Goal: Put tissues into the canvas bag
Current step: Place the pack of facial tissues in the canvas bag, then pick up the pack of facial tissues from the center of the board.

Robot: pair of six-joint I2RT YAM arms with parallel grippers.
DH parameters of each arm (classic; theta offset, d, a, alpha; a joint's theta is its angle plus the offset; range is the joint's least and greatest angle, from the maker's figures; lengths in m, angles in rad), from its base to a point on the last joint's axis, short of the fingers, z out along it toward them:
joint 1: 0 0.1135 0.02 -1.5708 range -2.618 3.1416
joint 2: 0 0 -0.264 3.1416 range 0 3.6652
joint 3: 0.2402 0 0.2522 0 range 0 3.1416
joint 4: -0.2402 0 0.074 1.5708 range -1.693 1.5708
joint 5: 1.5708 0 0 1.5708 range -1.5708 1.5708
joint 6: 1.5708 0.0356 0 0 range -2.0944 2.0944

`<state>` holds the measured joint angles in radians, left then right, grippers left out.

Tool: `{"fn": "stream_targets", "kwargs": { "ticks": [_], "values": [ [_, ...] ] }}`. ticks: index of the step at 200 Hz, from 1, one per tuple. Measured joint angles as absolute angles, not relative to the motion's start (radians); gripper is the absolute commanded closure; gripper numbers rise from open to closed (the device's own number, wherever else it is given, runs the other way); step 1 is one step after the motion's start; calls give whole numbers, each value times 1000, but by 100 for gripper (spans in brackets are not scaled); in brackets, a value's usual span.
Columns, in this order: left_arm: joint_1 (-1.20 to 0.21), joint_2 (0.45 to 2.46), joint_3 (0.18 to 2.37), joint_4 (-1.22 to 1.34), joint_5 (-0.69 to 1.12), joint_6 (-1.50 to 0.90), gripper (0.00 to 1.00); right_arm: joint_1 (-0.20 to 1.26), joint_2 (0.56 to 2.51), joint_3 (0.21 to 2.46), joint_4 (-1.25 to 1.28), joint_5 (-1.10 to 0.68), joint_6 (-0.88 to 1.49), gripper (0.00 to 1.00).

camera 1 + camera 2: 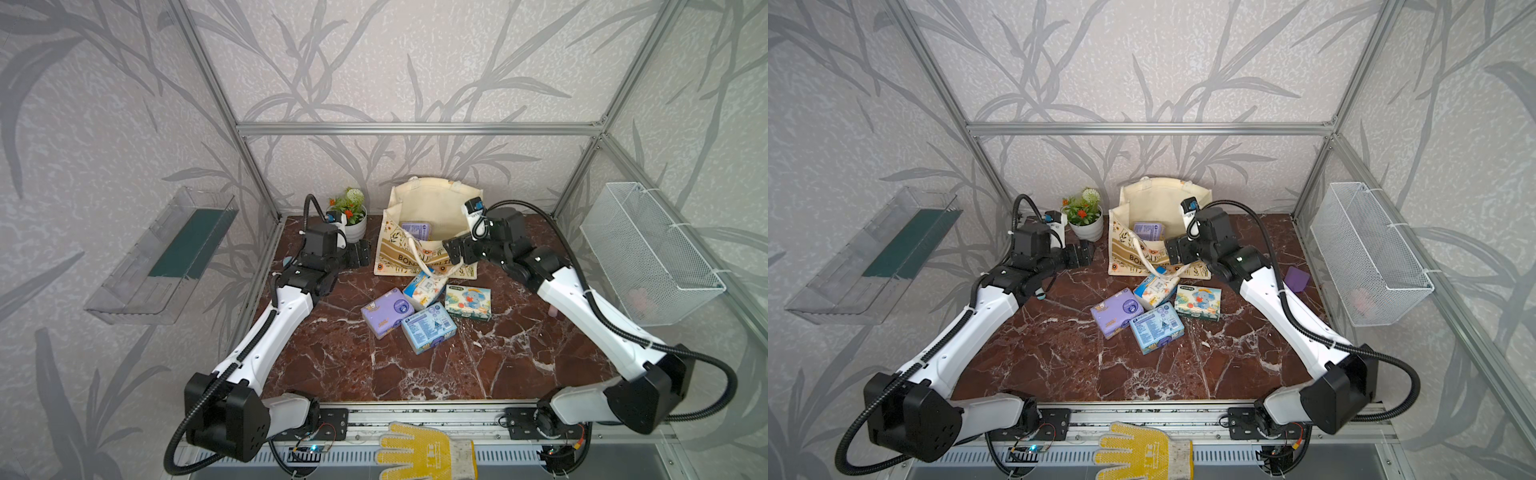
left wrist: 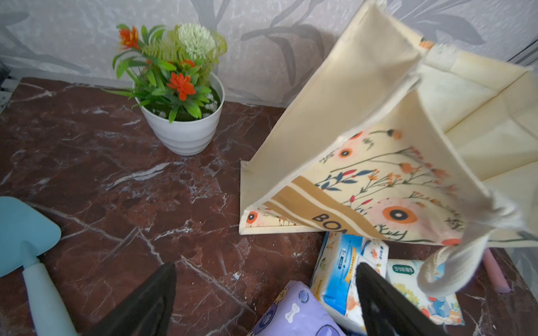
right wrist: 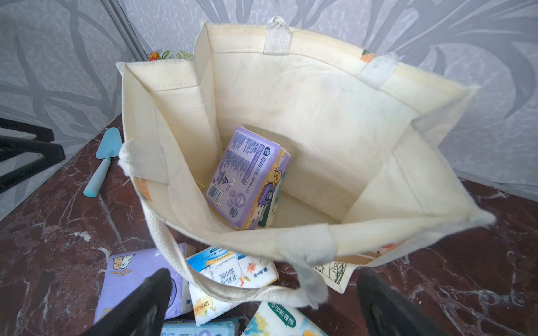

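Observation:
The cream canvas bag [image 1: 432, 203] [image 3: 320, 101] stands open at the back of the table. Inside lies a purple tissue pack [image 3: 247, 177] [image 1: 417, 230]. In front of the bag, on the table, lie a purple pack [image 1: 386, 312], a blue-white floral pack [image 1: 426, 289] under the bag's hanging handle [image 3: 180, 261], a blue pack [image 1: 428, 328] and an elephant pack [image 1: 468, 302]. My left gripper [image 1: 359, 253] [image 2: 266, 266] is open and empty, just left of the bag. My right gripper [image 1: 455, 249] [image 3: 265, 273] is open at the bag's front right rim, holding nothing.
A potted plant [image 1: 351, 216] stands left of the bag. A blue toy shovel [image 2: 26, 232] lies by the left arm and a purple one [image 1: 1296, 279] by the right wall. A wire basket [image 1: 648, 253] and a clear tray [image 1: 162, 257] hang on the side walls.

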<state>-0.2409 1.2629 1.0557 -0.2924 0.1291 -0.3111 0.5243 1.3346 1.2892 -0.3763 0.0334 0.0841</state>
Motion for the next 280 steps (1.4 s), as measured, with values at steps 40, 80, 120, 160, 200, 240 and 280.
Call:
{"fn": "stream_targets", "kwargs": {
  "ticks": [40,80,120,160,200,240,280],
  "values": [
    [-255,1263,976,-312,128,-329,3,522,1172,1033,-302,96,112,1],
    [-321,1254,918,-321,119,-348,3,493,1096,814,-269,132,196,0],
    [-384,1176,839,-320,99,-380,3,475,1084,639,-241,83,321,2],
    [-487,1131,813,-321,84,-393,3,501,1030,537,-221,35,442,3],
    [-603,1162,813,-330,104,-382,5,572,1000,447,-147,-2,561,5],
    [-717,1257,826,-335,121,-366,7,707,1081,418,-66,1,664,5],
    [-798,1330,896,-356,124,-359,15,744,1153,415,35,-10,745,7]
  ]
}}
